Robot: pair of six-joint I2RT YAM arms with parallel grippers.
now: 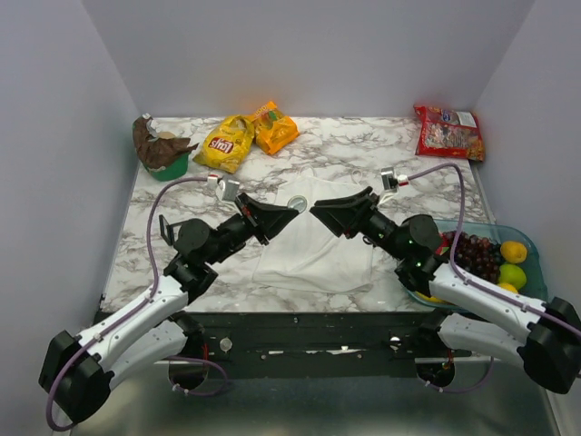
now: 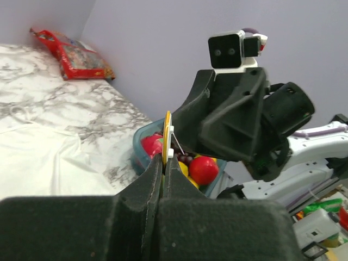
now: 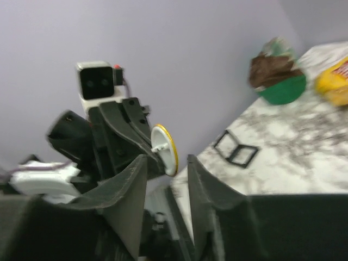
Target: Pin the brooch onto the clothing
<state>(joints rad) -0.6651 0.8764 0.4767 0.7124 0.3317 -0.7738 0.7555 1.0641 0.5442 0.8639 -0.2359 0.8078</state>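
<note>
The brooch (image 2: 167, 136), a small gold-rimmed disc with a white back and pin, is pinched edge-on between the fingertips of my left gripper (image 2: 164, 163), which is shut on it. In the right wrist view the brooch (image 3: 165, 149) shows its white back, just beyond the tips of my right gripper (image 3: 166, 166), which is partly open with a small gap. In the top view the left gripper (image 1: 292, 216) and right gripper (image 1: 315, 211) face each other tip to tip above the white clothing (image 1: 309, 250), which lies flat on the marble table.
A blue tray of fruit (image 1: 534, 272) stands at the right by the right arm. Two chip bags (image 1: 227, 143) and a green bowl (image 1: 163, 154) are at the back left, a red bag (image 1: 449, 132) at the back right. A small black square frame (image 3: 235, 148) lies at the left.
</note>
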